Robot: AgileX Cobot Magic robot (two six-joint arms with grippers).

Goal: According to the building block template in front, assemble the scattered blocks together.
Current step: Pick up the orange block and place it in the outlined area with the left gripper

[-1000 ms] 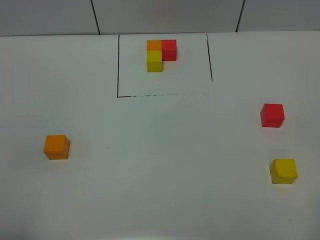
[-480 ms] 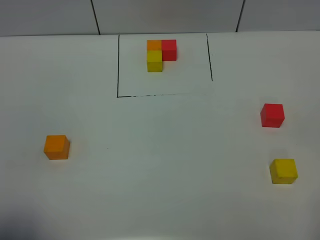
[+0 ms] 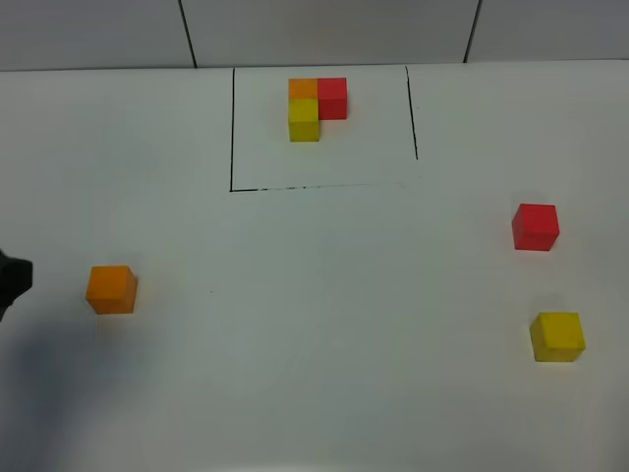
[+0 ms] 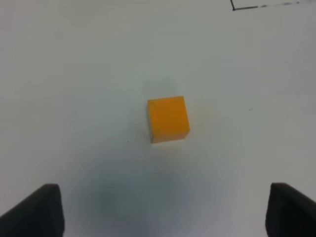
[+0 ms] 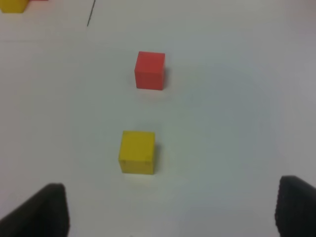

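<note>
Separately, plain matte orange cube, red cube, yellow cube, none touching, both jaws released, empty.

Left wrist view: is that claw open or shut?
Open: the left gripper has its two dark fingertips far apart, nothing between them; the orange cube lies untouched ahead.

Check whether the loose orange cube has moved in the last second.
No. The orange cube lies just as far from the black frame as before.

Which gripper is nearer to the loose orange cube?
Left. The left gripper hangs just short of the loose orange cube, jaws open. The right gripper is across the table, by the yellow cube and red cube.
</note>
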